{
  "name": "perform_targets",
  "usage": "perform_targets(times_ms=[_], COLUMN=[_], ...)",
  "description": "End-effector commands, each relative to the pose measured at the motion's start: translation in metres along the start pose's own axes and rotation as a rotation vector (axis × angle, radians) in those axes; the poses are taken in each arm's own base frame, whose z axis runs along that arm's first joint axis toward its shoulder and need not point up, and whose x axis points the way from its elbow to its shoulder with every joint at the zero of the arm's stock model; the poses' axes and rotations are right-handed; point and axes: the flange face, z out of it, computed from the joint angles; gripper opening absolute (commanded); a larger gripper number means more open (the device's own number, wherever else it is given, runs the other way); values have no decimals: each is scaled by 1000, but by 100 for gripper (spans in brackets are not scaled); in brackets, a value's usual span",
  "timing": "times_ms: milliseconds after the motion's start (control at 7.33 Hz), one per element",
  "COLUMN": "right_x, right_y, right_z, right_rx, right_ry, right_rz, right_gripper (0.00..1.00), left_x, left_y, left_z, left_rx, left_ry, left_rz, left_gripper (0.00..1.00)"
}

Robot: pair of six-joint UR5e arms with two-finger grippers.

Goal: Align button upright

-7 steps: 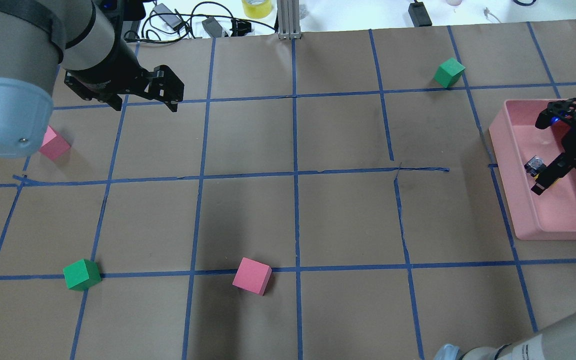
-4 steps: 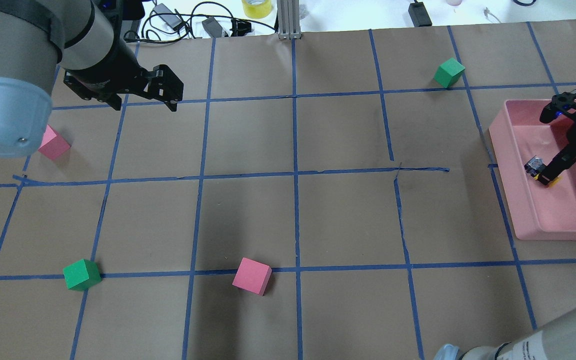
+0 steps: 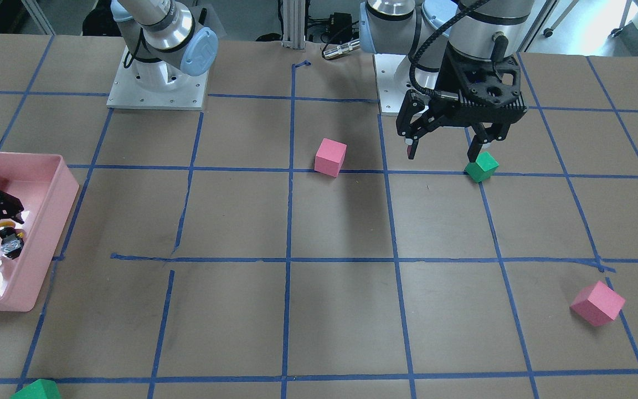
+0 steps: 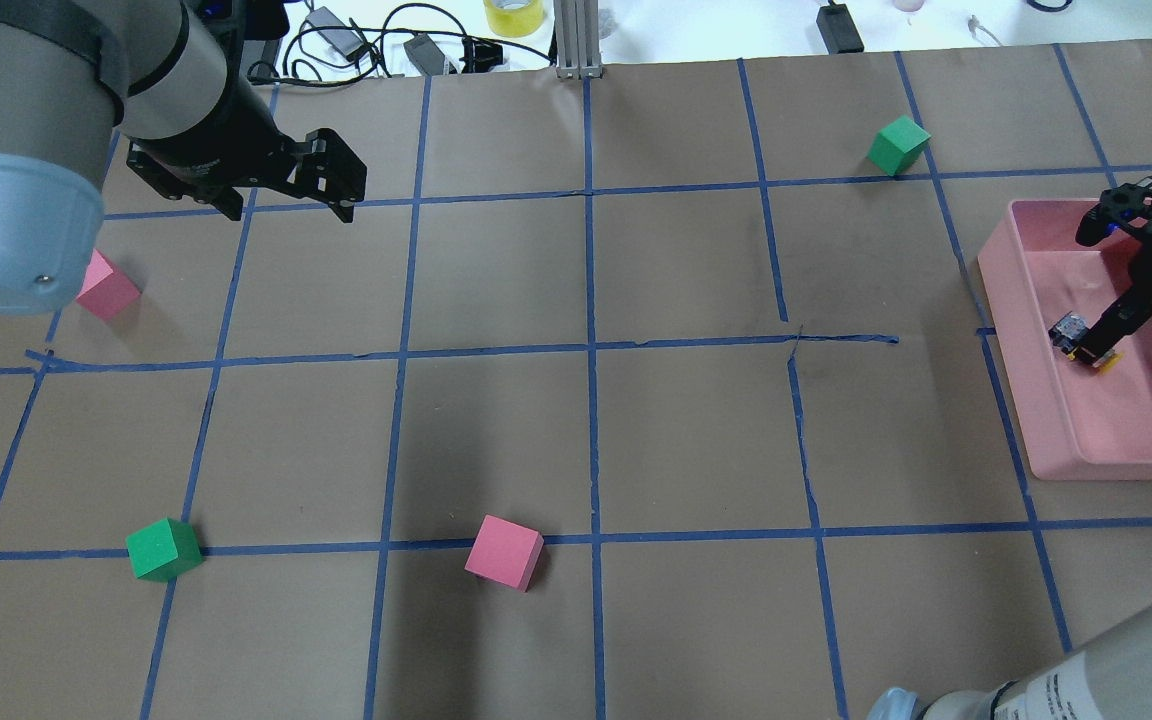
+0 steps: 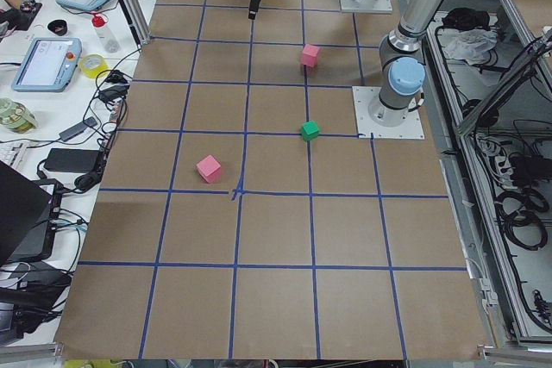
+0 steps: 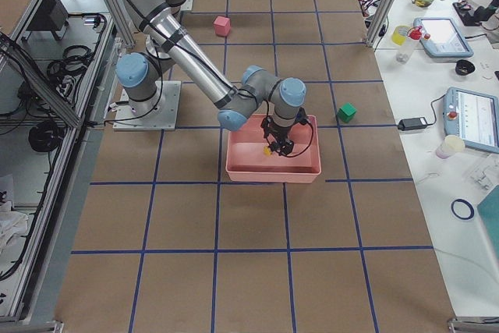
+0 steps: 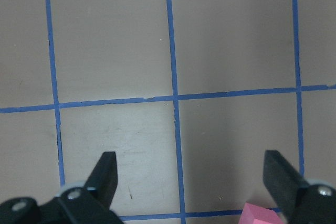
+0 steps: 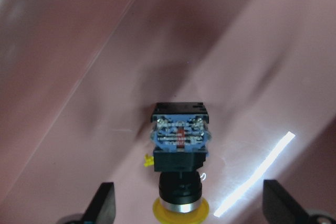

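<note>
Inside the tray (image 4: pixel 1116 468), near one side wall, the button (image 8: pixel 179 150) is lying on its side, yellow cap toward the right gripper (image 8: pixel 191 205). Above it hover that gripper's fingers (image 8: pixel 105 203), which are being held wide apart and touching nothing, with bare tray floor showing on both flanks. Well away from the tray, the left gripper (image 7: pixel 190 171) is being held spread above the table (image 4: pixel 686 430).

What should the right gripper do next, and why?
Probably close the right gripper on the button. It lies on its side on the pink tray floor, yellow cap below the open fingers, so a grasp is needed before tipping it upright.
</note>
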Motion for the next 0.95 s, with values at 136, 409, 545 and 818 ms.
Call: perform_targets(times_ms=[136,409,545,818], right_x=[-1,-1,-1,-1], right_y=[0,1,2,2], right_z=[4,5,6,12], right_rx=[-7,-11,-26,-36], right_ry=[-5,-9,-5,-15], right_rz=[-1,-23,-34,-35], right_gripper=[100,100,100,100], left_x=[0,0,0,-1], left_y=[0,0,0,0], left_z=[1,0,0,0], left_rx=[-1,0,0,0], left_ry=[0,0,0,0], left_rz=[0,0,0,-2], left_gripper=[100,100,100,100])
